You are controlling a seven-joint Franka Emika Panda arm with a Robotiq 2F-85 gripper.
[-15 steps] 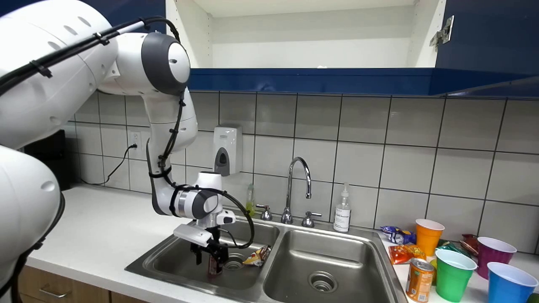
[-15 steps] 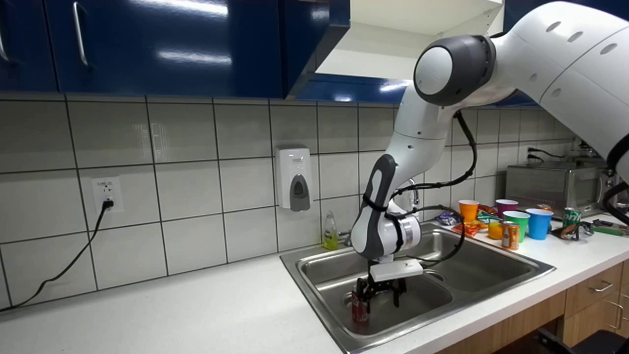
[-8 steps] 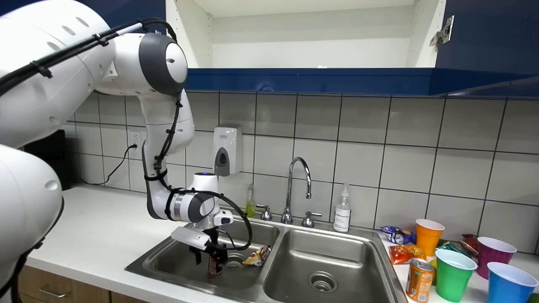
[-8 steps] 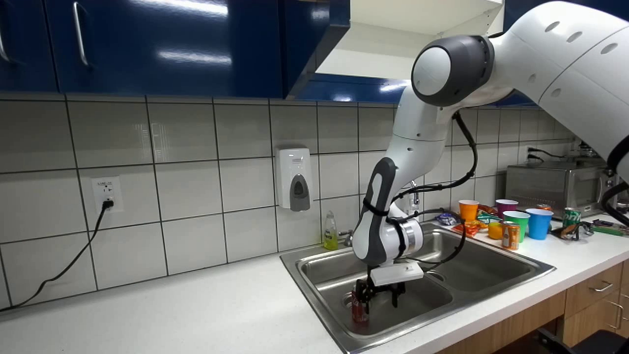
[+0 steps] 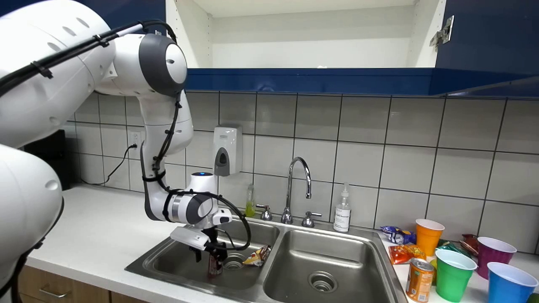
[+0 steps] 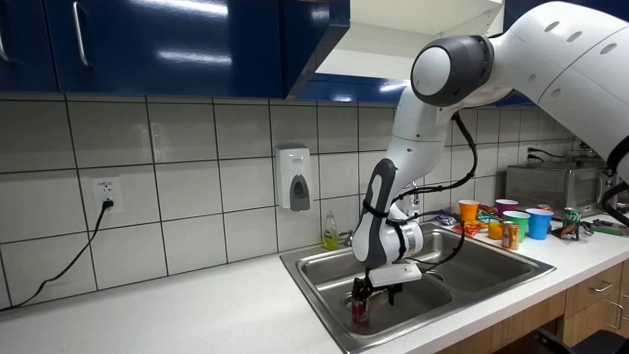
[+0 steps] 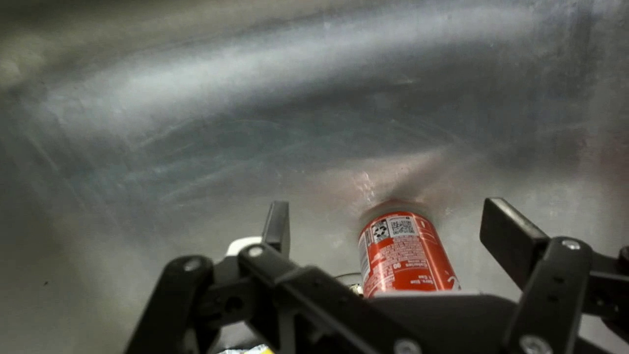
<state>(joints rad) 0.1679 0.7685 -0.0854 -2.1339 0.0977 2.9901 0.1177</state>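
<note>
Pale tiled wall [image 6: 189, 189], glossy blue cabinets [image 6: 162, 39], 1 standing open, white countertop [image 6: 172, 305], wood drawers [image 5: 80, 286]

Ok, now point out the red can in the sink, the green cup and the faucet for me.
Red can [image 7: 406, 255]: in the wrist view, on its printed side.
Green cup [image 5: 454, 277]: in an exterior view, on its outer wall.
Faucet [image 5: 289, 191]: in an exterior view, on the upright part of its neck.
</note>
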